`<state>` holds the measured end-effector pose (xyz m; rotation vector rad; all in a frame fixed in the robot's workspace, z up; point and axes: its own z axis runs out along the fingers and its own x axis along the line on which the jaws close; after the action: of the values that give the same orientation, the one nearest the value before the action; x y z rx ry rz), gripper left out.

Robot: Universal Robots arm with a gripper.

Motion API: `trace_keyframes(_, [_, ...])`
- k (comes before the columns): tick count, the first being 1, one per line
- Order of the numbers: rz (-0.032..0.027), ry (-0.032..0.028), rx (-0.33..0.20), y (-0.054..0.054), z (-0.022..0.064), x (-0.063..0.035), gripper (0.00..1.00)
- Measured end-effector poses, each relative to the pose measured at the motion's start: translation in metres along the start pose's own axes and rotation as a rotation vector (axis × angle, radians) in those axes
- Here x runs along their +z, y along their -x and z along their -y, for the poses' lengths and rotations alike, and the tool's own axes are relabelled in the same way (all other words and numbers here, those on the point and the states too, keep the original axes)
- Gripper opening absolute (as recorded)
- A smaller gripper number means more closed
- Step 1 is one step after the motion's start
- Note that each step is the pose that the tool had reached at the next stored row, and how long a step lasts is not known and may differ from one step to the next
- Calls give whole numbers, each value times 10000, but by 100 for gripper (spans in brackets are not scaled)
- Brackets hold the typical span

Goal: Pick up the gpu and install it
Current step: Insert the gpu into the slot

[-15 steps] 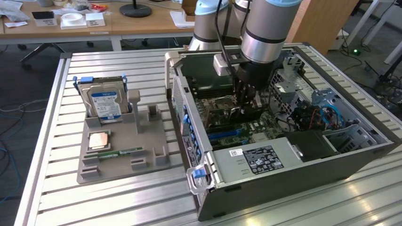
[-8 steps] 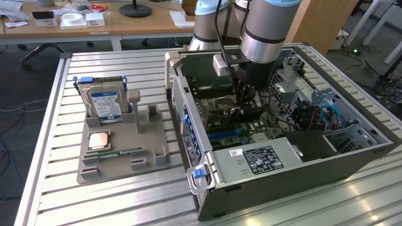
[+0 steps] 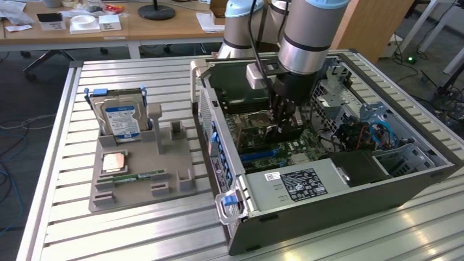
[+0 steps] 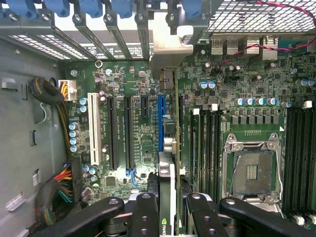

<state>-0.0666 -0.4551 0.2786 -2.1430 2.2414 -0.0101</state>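
On the table [image 3: 58,217], the open computer case [image 3: 348,217] takes the right half of the exterior view, with the tray [image 3: 138,198] just beside it at centre left. The hard drive [image 3: 121,122] stands at the tray's far end; the memory stick [image 3: 134,176] lies nearer the frame's bottom. Inside the case the gripper [image 3: 284,129] hangs over the motherboard [image 3: 294,148], the gpu [image 4: 168,168] in its grasp.

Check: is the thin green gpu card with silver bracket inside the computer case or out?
Inside: the gpu, held edge-on by the gripper, hangs over the green motherboard.
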Motion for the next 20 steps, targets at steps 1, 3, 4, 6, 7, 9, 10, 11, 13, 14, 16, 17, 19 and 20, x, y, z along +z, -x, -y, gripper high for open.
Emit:
trace_keyframes(1, [-1, 0, 0, -1, -5, 0, 27])
trace_keyframes(3, [0, -3, 0, -2, -20, -1, 27])
trace_keyframes(4, [0, -4, 0, -2, -25, -1, 27])
trace_keyframes(6, [0, -4, -2, -10, -26, -1, 27])
trace_keyframes(7, [0, -4, -2, -18, -26, -1, 27])
trace_keyframes(9, [0, -4, 0, -32, -27, -2, 27])
trace_keyframes(10, [0, -4, 2, -33, -28, -2, 27])
trace_keyframes(11, [1, -6, 2, -34, -32, -2, 27])
trace_keyframes(13, [1, -14, -1, -36, -47, -2, 27])
trace_keyframes(14, [0, -18, 0, -37, -56, -3, 27])
trace_keyframes(16, [1, -27, -1, -38, -73, -3, 27])
trace_keyframes(17, [2, -30, 0, -38, -80, -4, 27])
trace_keyframes(19, [2, -36, -1, -41, -91, -4, 27])
trace_keyframes(20, [1, -37, -2, -44, -93, -4, 27])
